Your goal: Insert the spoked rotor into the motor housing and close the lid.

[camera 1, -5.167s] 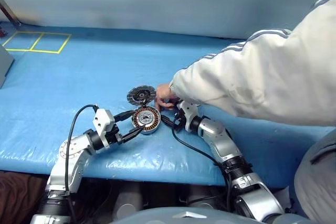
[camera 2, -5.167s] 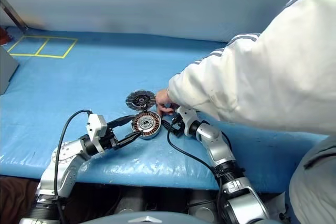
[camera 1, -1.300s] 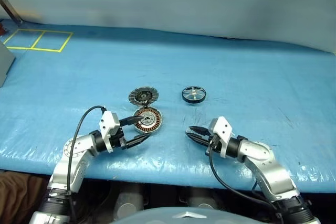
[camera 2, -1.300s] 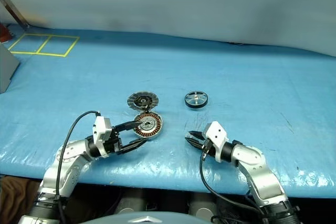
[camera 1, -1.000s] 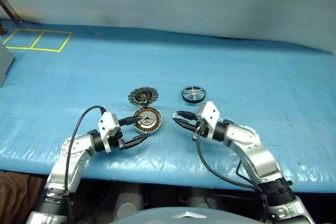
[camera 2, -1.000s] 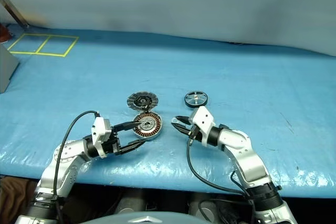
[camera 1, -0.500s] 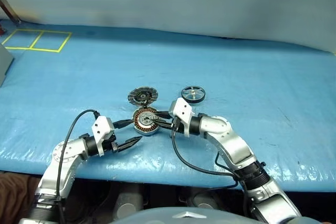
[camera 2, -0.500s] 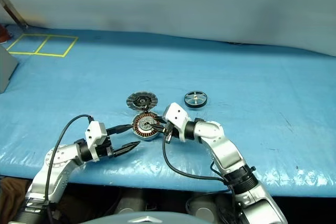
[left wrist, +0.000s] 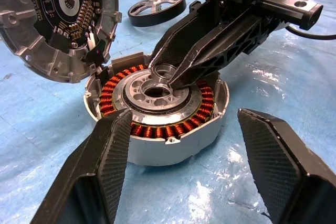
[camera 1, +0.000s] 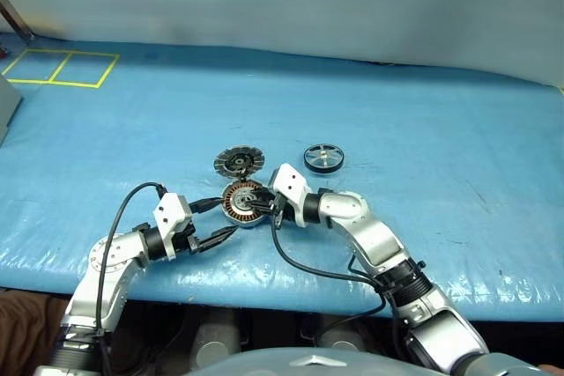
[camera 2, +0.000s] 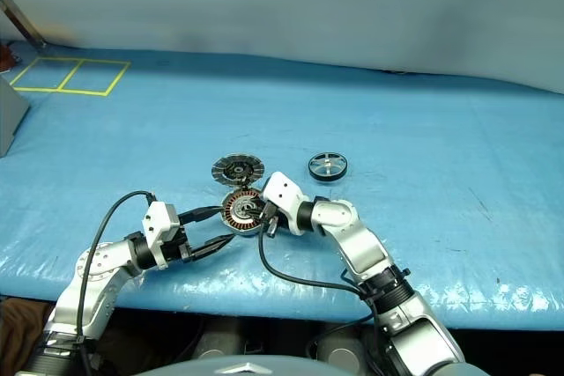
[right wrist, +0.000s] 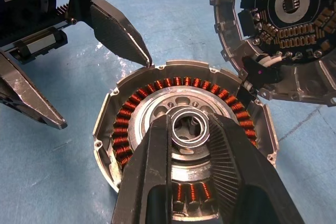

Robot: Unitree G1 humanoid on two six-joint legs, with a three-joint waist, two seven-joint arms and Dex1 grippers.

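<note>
Right wrist view: right gripper (right wrist: 188,129) clamps small ring over motor housing (right wrist: 181,153) hub; left gripper (left wrist: 181,129) spread.

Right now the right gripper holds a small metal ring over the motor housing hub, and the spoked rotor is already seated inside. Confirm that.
Not quite: the spoked rotor lies on the blue sheet, apart from the motor housing, as the left eye view shows. The right gripper does hold a small ring over the hub.

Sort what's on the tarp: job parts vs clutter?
Job:
rotor
housing
lid
small ring, held over the housing hub by the right gripper

Lying about:
yellow tape squares
grey box edge
</note>
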